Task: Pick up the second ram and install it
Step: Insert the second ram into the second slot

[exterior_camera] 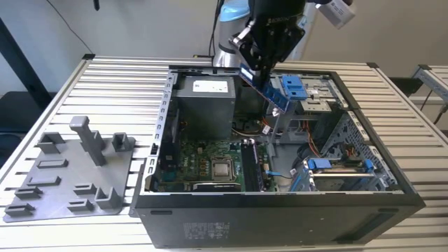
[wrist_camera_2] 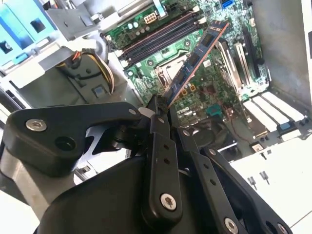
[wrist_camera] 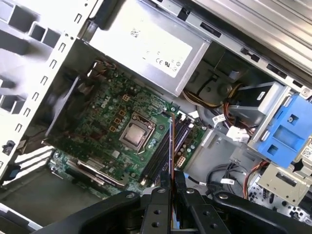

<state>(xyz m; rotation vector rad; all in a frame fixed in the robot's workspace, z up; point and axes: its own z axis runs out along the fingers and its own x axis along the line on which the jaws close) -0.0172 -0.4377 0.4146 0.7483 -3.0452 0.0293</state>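
**Memory stick held in the air over the open case**

The gripper [exterior_camera: 256,67] is clamped near the middle of the second ram [exterior_camera: 267,90], and the stick slants downward through its fingers. In the exterior view it hangs above the open computer case [exterior_camera: 280,220], toward the case's 12 o'clock. It is just beside the blue drive caddy [exterior_camera: 294,86] and clear of the motherboard [exterior_camera: 210,157] lying below.

In the second wrist view the gripper [wrist_camera_2: 163,109] pinches the ram [wrist_camera_2: 197,56] near its middle. The far end points toward the black memory sockets [wrist_camera_2: 161,36] and touches none of them.

In the first wrist view the ram [wrist_camera: 171,151] shows edge-on, rising from the gripper [wrist_camera: 171,187], with the sockets [wrist_camera: 155,163] beneath it.

A grey fixture plate [exterior_camera: 63,178] with a tall post [exterior_camera: 89,139] lies on the slatted worktop [exterior_camera: 119,79] at the case's 9 o'clock.
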